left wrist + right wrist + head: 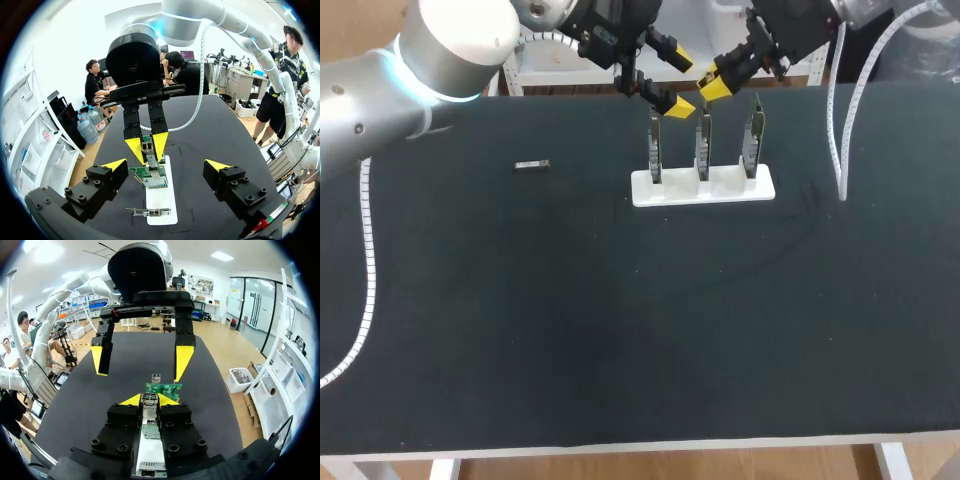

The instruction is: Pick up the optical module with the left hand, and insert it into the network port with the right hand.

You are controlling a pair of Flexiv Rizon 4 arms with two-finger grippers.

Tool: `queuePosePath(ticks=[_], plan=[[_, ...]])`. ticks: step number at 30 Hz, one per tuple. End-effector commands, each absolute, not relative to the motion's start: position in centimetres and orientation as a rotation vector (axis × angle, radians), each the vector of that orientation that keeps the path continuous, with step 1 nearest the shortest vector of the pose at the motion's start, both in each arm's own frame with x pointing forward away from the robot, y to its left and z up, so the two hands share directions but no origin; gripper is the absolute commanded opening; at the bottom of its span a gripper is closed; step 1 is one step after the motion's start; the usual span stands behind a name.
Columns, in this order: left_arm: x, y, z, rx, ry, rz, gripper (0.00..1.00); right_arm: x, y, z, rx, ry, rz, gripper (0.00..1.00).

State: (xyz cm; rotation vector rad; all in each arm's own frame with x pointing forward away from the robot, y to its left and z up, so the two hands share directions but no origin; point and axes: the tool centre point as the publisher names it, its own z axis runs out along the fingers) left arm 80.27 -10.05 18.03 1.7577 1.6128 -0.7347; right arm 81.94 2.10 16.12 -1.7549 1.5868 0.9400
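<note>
Optical module, small silver oblong point(532, 165): one counted, lying flat on the black cloth-covered table point(620, 330). It is well left of the white rectangular base point(720, 188) and apart from both grippers. The base carries three upright green circuit boards point(702, 140) in a row.

Grippers: two.
- Left gripper point(675, 80): fingers spread wide with nothing between them; it hangs over the far side of the boards.
- Right gripper point(711, 83): just beside the left one, fingers drawn in on a short metal-cased piece point(149, 407). Cannot tell whether this is a second module or part of a board.

Only the head view shows the loose module. Only the wrist views clearly show the clamped piece; the left wrist view places it at the row's far end, past two boards.
</note>
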Motion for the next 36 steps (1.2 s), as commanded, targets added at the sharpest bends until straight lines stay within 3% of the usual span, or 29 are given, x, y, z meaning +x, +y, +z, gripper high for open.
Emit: queuePosePath(ticks=[1,36], plan=[[80.22,-10.11,18.08,1.758,1.617,-0.731,1.0,82.08,2.23,15.71,-1.754,1.589,0.949,0.0],[80.22,-10.11,18.08,1.758,1.617,-0.731,1.0,82.28,2.18,15.93,-1.757,1.58,0.955,0.0]])
